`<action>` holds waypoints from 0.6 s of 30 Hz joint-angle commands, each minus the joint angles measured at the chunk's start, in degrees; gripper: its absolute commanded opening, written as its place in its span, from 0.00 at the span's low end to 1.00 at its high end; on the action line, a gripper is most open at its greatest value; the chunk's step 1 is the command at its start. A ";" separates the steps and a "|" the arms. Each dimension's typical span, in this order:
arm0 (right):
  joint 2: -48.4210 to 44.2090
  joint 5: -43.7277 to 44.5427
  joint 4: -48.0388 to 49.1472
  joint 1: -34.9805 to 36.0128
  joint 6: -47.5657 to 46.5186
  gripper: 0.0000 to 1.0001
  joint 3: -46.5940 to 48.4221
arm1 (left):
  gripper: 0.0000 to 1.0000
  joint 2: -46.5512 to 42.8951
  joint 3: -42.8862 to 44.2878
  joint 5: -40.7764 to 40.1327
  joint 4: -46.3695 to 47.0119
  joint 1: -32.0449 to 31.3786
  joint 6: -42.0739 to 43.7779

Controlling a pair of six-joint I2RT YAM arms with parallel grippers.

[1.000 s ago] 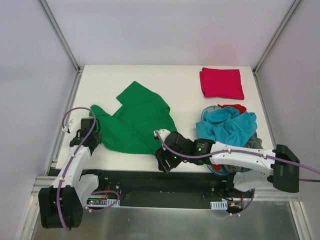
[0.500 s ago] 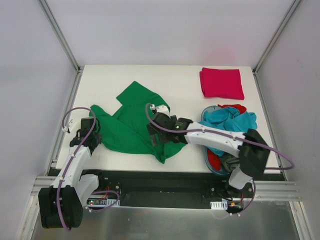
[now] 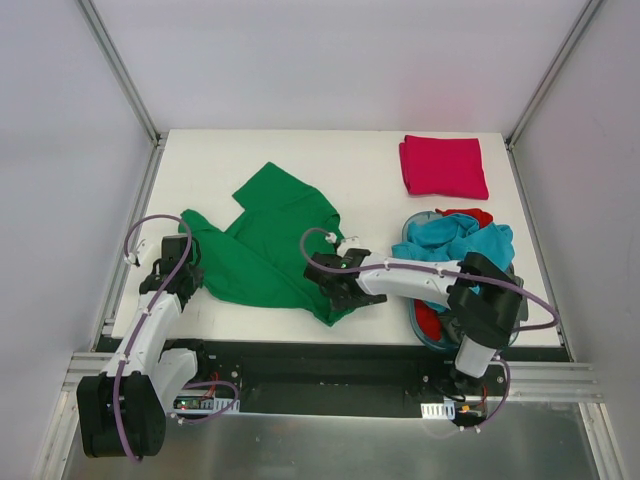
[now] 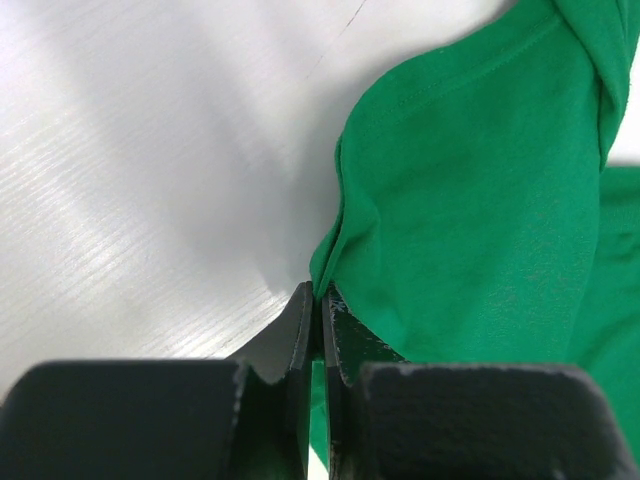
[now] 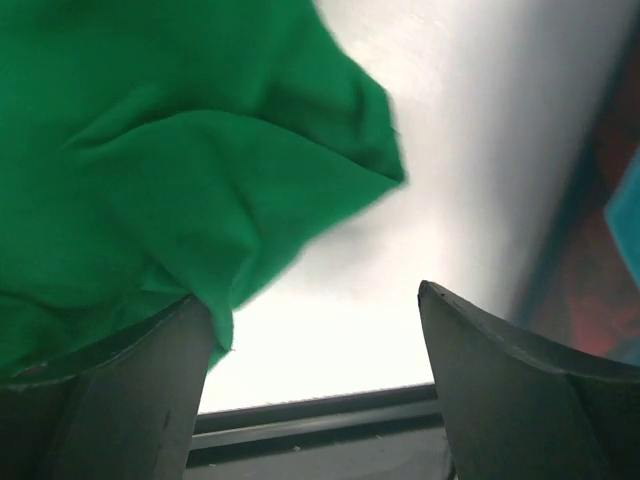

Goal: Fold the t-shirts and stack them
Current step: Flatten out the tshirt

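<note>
In 1 second the wide-open, seemingly empty right gripper [image 5: 312,300] had reached the bright green cloth t-shirt's [image 3: 270,250] corner to flatten it, the left gripper [image 4: 318,298] clamping its edge.

Bright, even light; glare whitens the table [image 4: 120,150], and the right claw [image 5: 312,295] looks blurred.

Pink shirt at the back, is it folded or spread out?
Folded. The pink shirt lies as a compact rectangle with no sleeves sticking out.

Bare table [image 3: 200,165] is lying open beyond the green shirt [image 3: 270,235]; the heaped tub [image 3: 416,322] is crowding the right side.
</note>
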 commanded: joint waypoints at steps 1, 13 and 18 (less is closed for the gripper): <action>-7.16 5.01 -9.91 1.11 9.80 0.84 -3.73 | 0.00 -0.88 -0.66 -1.13 -0.43 0.14 0.28; -27.19 -8.88 8.43 4.19 -5.64 0.73 -20.52 | 0.00 -0.88 -0.66 -1.39 -0.52 0.22 0.02; -30.11 -4.75 17.40 2.62 -13.29 0.80 -19.13 | 0.00 -0.27 -0.40 -0.60 -0.52 0.14 0.28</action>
